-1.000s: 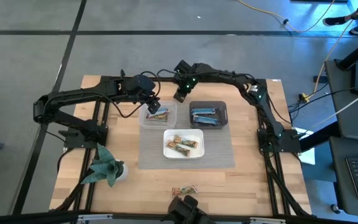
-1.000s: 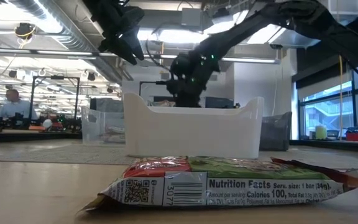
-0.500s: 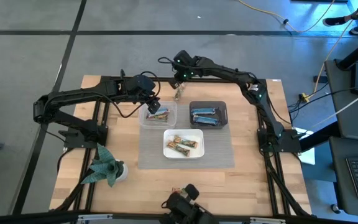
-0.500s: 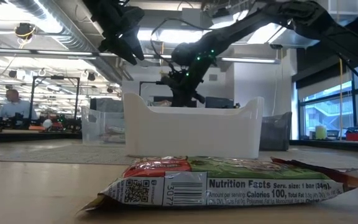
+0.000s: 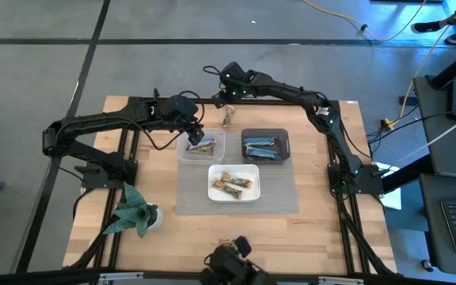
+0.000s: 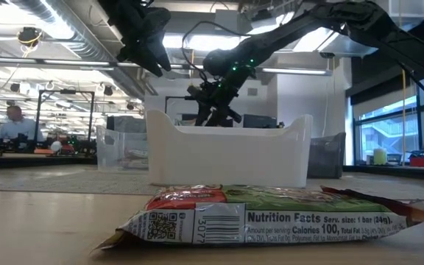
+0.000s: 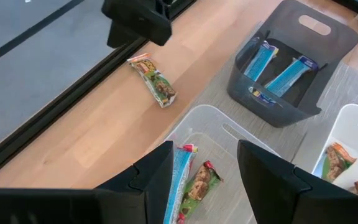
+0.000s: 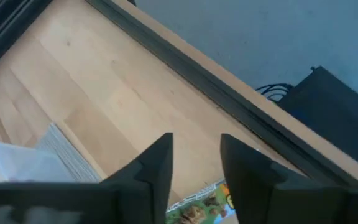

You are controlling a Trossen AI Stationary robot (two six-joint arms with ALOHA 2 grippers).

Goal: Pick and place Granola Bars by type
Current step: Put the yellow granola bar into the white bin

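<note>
My left gripper [image 5: 196, 136] hangs open over the clear tub [image 5: 188, 152], which holds a blue bar [image 7: 180, 177] and a green-and-red bar [image 7: 199, 185]; its fingers touch nothing. My right gripper [image 5: 228, 95] is open and empty at the table's far edge, above a green-and-tan bar [image 5: 228, 117] that lies flat on the wood. That bar also shows in the left wrist view [image 7: 153, 78] and between the right fingers in the right wrist view [image 8: 207, 206]. The dark tub [image 5: 283, 138] holds blue bars [image 5: 261, 147]. The white tub [image 5: 253, 170] holds tan bars [image 5: 233, 184].
One more bar [image 6: 271, 212] lies on the wood at the table's near edge, right before the low camera. A green paper plant figure [image 5: 133, 212] stands at the near left. The three tubs stand on a grey mat [image 5: 279, 198] mid-table. Bare wood shows left and right.
My right gripper has drawn back from beside the clear tub toward the table's far edge. The green-and-tan bar, hidden under it a second ago, now shows lying flat on the wood. My left gripper has kept still over the clear tub.
</note>
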